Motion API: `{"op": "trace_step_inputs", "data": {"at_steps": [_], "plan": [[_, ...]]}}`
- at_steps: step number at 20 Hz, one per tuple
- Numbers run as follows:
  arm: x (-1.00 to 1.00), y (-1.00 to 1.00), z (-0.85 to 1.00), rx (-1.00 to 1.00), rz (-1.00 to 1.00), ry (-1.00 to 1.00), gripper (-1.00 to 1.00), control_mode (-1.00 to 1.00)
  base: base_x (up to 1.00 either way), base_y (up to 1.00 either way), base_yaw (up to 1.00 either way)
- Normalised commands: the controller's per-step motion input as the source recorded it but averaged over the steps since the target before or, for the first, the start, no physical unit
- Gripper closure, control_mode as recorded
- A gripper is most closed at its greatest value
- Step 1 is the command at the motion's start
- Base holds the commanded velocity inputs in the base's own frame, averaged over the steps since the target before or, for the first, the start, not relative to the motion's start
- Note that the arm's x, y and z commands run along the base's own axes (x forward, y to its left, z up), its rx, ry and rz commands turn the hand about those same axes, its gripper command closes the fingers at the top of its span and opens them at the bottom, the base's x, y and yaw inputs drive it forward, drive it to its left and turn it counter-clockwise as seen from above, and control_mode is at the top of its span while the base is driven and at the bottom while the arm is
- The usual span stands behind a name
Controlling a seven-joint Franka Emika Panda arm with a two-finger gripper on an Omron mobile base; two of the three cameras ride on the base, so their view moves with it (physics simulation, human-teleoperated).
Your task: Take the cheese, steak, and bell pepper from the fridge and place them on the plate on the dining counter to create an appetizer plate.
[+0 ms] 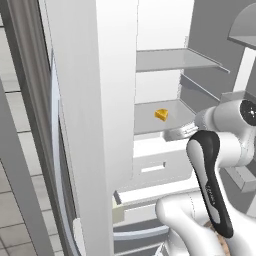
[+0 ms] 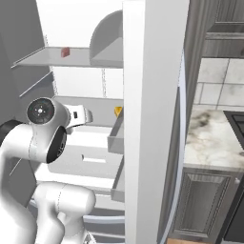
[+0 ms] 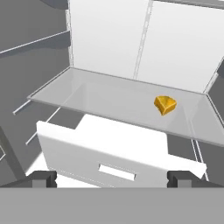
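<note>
You are looking into the open fridge [image 1: 165, 30], with the gripper [image 3: 112, 178] held in front of its white drawer [image 3: 109, 157]. In the hand view the 2 dark fingertips [image 3: 43, 178] stand far apart at the bottom corners, as wide as they go, and nothing sits between them; the gripper holds nothing.

The cheese [image 3: 165, 105] is your nearest task item. It lies on the pale grey shelf [image 3: 100, 98] just above the drawer, toward that shelf's right side in the hand view, about midway between the shelf's front edge and the back wall. It is beyond and above the fingertips, well apart from them, and closer in line to the right-hand tip than to the left. It touches only the shelf.

From the left base view you can see the cheese [image 1: 161, 115] on the same shelf, just beyond the arm's wrist. In the right base view only a small yellow corner of it [image 2: 117, 111] shows beside the edge of the fridge door [image 2: 152, 119].

On the upper shelf [image 2: 52, 56] in the right base view sits 1 small dark-red piece [image 2: 65, 52], about midway between the front and back edges; it is too small for you to tell what it is.
</note>
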Motion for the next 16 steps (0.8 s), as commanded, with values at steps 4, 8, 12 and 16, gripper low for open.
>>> {"op": "trace_step_inputs", "data": {"at_steps": [4, 8, 12, 16], "plan": [[0.0, 0.0, 0.0, 0.0, 0.0, 0.0, -1.0, 1.0, 0.33, 0.0, 0.01], [0.0, 0.0, 0.0, 0.0, 0.0, 0.0, -1.0, 1.0, 0.11, 0.0, 0.0], [0.0, 0.0, 0.0, 0.0, 0.0, 0.0, -1.0, 1.0, 0.13, 0.01, 0.0], [0.19, 0.12, 0.0, 0.0, 0.0, 0.02, -1.0, -1.0, 0.06, 0.03, 0.0]]}}
